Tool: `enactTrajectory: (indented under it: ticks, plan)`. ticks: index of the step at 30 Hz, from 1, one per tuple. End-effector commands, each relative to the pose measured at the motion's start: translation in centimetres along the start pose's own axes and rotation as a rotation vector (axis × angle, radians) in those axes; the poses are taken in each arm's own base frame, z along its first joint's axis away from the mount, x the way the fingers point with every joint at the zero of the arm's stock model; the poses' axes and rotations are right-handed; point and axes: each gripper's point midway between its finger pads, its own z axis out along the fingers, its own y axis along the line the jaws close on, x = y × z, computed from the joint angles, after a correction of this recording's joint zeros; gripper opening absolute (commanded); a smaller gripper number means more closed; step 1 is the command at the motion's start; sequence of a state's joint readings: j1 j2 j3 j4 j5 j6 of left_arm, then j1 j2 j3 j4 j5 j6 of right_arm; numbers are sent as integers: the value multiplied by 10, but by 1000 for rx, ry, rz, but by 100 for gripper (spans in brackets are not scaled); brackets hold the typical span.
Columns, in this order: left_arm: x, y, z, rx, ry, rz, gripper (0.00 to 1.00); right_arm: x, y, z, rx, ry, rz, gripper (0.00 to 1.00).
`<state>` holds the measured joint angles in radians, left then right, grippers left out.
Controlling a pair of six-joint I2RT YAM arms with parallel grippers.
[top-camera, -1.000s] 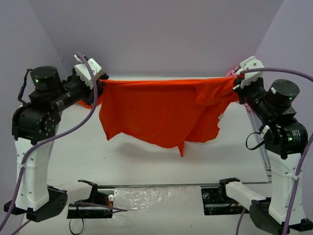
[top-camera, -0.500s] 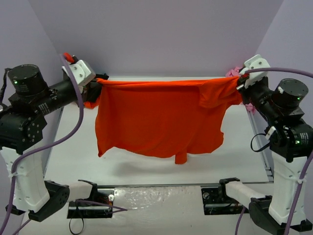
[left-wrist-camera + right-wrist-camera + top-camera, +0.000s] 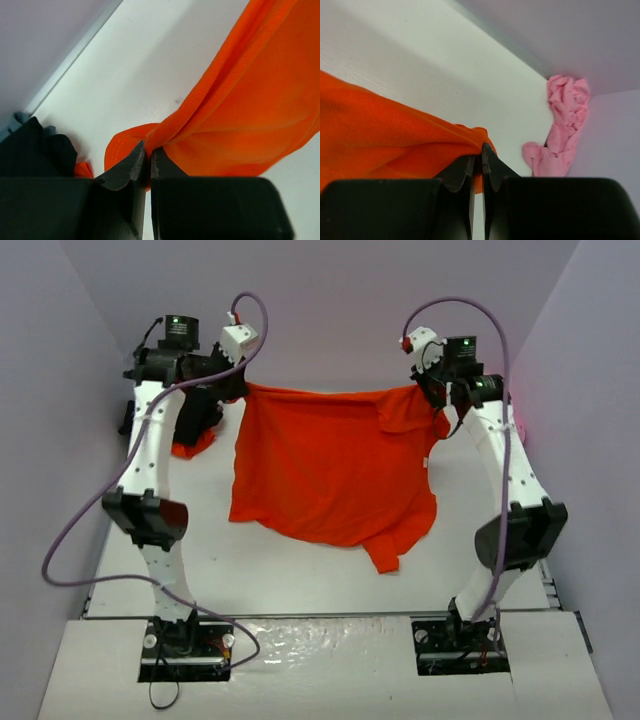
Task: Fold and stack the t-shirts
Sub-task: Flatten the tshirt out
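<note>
In the upper left of the overhead view, a second orange t-shirt (image 3: 190,447) lies heaped by the rear corner. The left wrist view shows a black t-shirt (image 3: 35,145) bunched beside it. Just right of these, the left gripper (image 3: 240,388) is clamped tight on one top corner of the orange t-shirt (image 3: 330,470), with a thin fold of cloth pinched between its fingertips.

The shirt hangs across the middle of the frame as a loose sheet, taut along its top edge and ragged below. Whether its lower edge touches the table (image 3: 300,575) I cannot tell. It looks light and limp and will sag wherever it is unsupported. Its seamed corners seem the safest hold, though so small a pinch could slip.

At upper right, the right gripper (image 3: 432,398) is closed on the opposite corner, where a sleeve flops forward. The pink t-shirt (image 3: 565,125) is crumpled in the far right corner.

The back wall (image 3: 330,320) stands close behind. The bare table in the lower centre offers the open room for laying the shirt down.
</note>
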<state>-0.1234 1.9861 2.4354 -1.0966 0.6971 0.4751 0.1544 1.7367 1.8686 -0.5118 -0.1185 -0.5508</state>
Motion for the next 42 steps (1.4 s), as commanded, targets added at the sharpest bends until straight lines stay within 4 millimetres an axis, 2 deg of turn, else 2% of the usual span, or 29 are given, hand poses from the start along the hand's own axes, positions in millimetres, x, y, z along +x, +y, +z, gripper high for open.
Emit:
enactTrajectory:
  ticks: [1, 4, 5, 6, 7, 8, 9, 12, 15, 18, 20, 21, 23, 24, 25, 26, 28, 29, 30, 32, 33, 34, 36, 40, 42]
  plan:
    - [2, 50, 27, -55, -48, -12, 0, -11, -3, 59, 51, 3, -30, 0]
    - [27, 92, 68, -141, -5, -51, 0, 7, 8, 124, 46, 72, -26, 0]
    - [36, 96, 78, -139, 9, -76, 0, 8, 3, 126, 78, 82, -22, 0]
    - [49, 113, 94, -187, 31, -95, 24, 14, -2, 145, 141, 107, -3, 9]
    - [59, 124, 105, -218, 46, -99, 30, 21, 0, 160, 150, 125, 4, 21]
    - [64, 139, 116, -264, 44, -109, 82, 27, -5, 178, 198, 132, 5, 47]
    - [63, 144, 119, -281, 34, -107, 97, 34, -3, 187, 206, 144, 3, 54]
    - [72, 166, 132, -380, 45, -116, 97, 34, -9, 202, 303, 140, -32, 79]
    - [56, 173, 124, -426, -5, -141, 97, 13, -33, 189, 448, 91, -11, 80]
    - [30, 174, 102, -480, -62, -151, 97, -5, -54, 166, 558, 50, 26, 83]
    - [12, 167, 84, -480, -98, -150, 97, -19, -68, 145, 608, 12, 48, 78]
    - [8, 162, 78, -471, -103, -153, 97, -26, -69, 133, 600, -8, 49, 75]
    - [0, 143, 67, -418, -116, -167, 97, -30, -62, 105, 562, -25, 45, 62]
    - [1, 133, 59, -400, -107, -176, 97, -28, -52, 102, 510, -25, 29, 44]
    - [2, 120, 56, -360, -107, -186, 90, -17, -36, 92, 467, -4, 14, 20]
    - [5, 107, 53, -319, -103, -197, 80, -4, -18, 83, 417, 20, -5, 0]
    - [26, 85, 46, -272, -65, -225, 37, 19, 19, 75, 296, 75, -59, 0]
    - [37, 77, 42, -271, -45, -234, 10, 35, 42, 68, 231, 105, -89, 0]
    - [41, 73, 41, -271, -38, -238, 0, 32, 52, 57, 210, 91, -100, 0]
    - [63, 51, 36, -231, -4, -210, 0, 57, 86, 42, 116, 120, -129, 0]
    - [70, 43, 34, -221, 6, -205, 0, 61, 96, 32, 82, 118, -136, 0]
    - [74, 33, 28, -200, 8, -185, 0, 75, 110, 27, 36, 142, -141, 0]
    - [106, 6, 27, -125, 90, -206, 0, 87, 143, 12, -105, 147, -134, 0]
    - [144, -18, 32, -48, 168, -220, 0, 97, 171, 3, -211, 151, -143, 0]
    - [152, -22, 35, -42, 162, -218, 0, 102, 183, 5, -247, 165, -154, 0]
